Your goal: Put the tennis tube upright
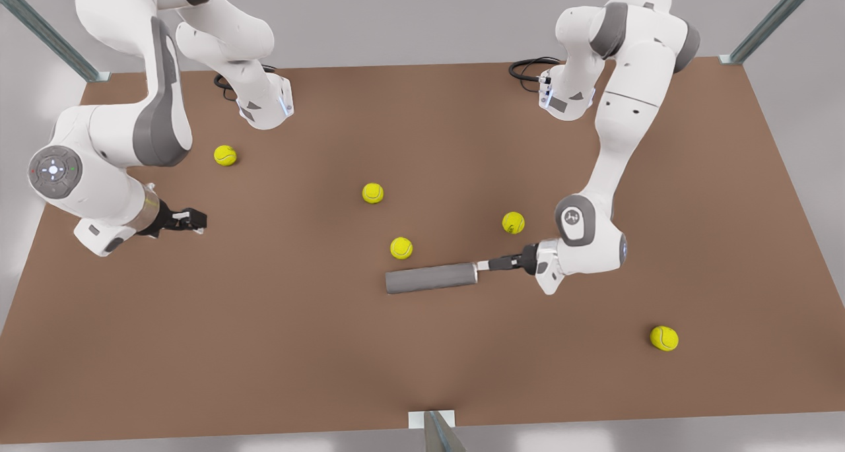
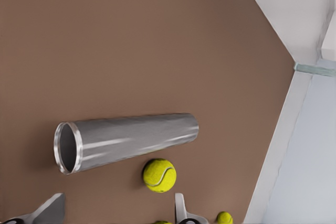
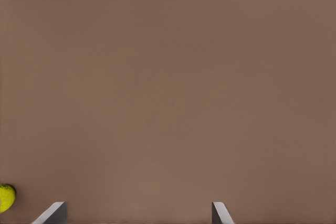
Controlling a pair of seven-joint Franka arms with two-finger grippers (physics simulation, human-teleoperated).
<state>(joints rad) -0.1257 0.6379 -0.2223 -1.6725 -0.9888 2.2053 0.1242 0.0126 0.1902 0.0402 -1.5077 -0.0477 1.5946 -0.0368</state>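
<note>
Tennis tube point(image 1: 431, 278) lies flat mid-table. Left hand point(image 1: 490, 264), fingers spread, sits just off its open rimmed end; right hand point(image 1: 191, 220) waits spread, well apart. Advice: pinch the rim wall squarely, then tip up slowly.

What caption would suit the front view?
Tennis tube lies flat on the table; left pincer at its end, right pincer waits apart.

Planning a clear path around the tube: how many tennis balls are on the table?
5. A ball at the front view's far left, one central, two by the tube, one near right. Arms might hide more.
</note>
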